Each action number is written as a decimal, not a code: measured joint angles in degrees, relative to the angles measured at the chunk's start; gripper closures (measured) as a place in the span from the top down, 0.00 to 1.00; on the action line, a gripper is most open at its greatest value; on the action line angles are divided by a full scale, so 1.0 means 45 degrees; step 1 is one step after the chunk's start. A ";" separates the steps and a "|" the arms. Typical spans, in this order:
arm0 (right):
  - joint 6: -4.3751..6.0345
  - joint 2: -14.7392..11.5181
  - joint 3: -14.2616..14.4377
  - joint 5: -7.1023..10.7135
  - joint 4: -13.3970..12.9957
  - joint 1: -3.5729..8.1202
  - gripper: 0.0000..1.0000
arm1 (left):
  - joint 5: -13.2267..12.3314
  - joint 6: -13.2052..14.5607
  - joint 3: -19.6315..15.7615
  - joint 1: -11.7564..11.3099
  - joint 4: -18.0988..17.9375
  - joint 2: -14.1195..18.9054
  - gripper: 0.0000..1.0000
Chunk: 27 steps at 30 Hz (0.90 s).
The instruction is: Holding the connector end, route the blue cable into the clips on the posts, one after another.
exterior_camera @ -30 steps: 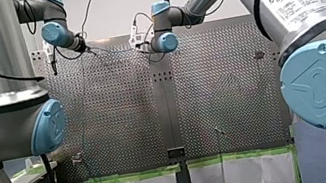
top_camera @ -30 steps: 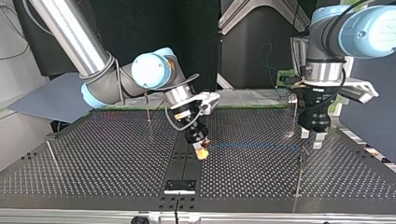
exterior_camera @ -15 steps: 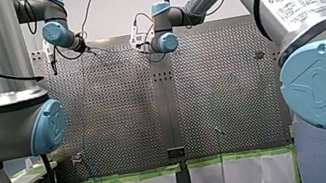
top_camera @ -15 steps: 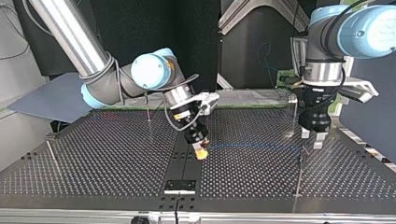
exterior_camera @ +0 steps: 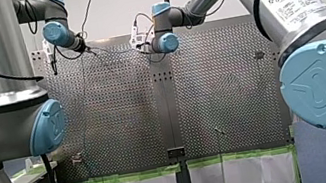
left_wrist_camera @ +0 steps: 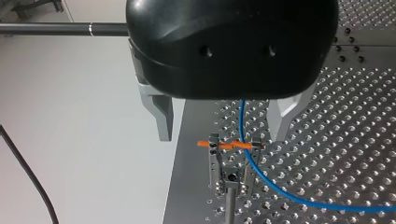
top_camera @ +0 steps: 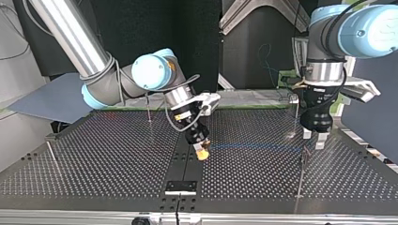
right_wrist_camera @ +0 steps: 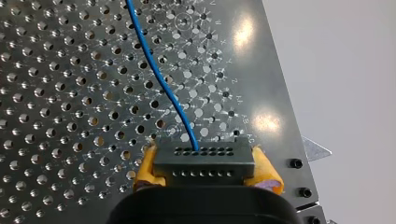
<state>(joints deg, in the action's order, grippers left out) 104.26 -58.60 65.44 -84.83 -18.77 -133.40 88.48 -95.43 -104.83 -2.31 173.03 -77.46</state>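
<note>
In the right wrist view my right gripper [right_wrist_camera: 205, 173] is shut with its yellow pads on the dark grey connector [right_wrist_camera: 204, 157]. The blue cable [right_wrist_camera: 159, 79] runs out of the connector, away over the perforated plate. In the top view this gripper [top_camera: 202, 153] hangs low over the table's middle. The cable [top_camera: 253, 146] stretches from it to a clip post [top_camera: 305, 154] under my left gripper [top_camera: 313, 139]. In the left wrist view the left gripper [left_wrist_camera: 223, 137] is open. Its metal fingers [left_wrist_camera: 161, 116] straddle an orange-tabbed clip [left_wrist_camera: 231, 147] that the cable [left_wrist_camera: 261, 175] passes through.
More thin posts stand on the perforated table: one at the top view's far left [top_camera: 51, 152], one behind the right arm [top_camera: 149, 108] and one behind the left gripper [top_camera: 296, 111]. A black bracket [top_camera: 180, 186] sits at the near middle edge.
</note>
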 joint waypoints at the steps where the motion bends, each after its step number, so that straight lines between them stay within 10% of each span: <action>1: 0.0003 0.0000 0.0000 0.0001 -0.0001 -0.0003 0.00 | 0.0003 -0.0014 0.0000 0.0005 -0.0006 0.0000 1.00; 27: 0.0000 0.0060 0.0000 -0.0002 -0.0030 0.0022 0.00 | -0.1013 0.1108 0.0000 0.0446 0.0058 -0.0534 1.00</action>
<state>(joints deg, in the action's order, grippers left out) 104.26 -58.33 65.44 -84.84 -18.91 -133.31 83.93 -90.44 -104.83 -0.30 173.29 -79.86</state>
